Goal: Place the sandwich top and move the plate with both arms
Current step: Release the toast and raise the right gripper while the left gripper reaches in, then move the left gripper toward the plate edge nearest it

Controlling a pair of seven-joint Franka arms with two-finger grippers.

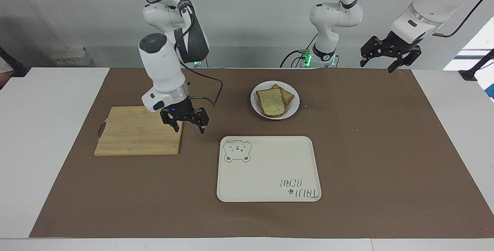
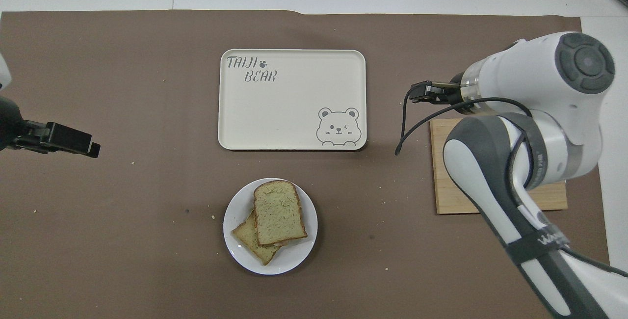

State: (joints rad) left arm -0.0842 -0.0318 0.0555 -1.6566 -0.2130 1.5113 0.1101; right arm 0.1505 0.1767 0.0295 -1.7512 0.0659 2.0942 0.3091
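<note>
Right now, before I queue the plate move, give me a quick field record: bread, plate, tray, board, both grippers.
sandwich top: lying on a lower slice, both on the plate
plate: white, on the brown mat, nearer to the robots than the tray
tray: cream, bear drawing, nothing on it
cutting board: toward the right arm's end of the table, nothing lying on it
right gripper: open, holding nothing, over the cutting board's edge
left gripper: open, holding nothing, raised over the left arm's end of the table
</note>
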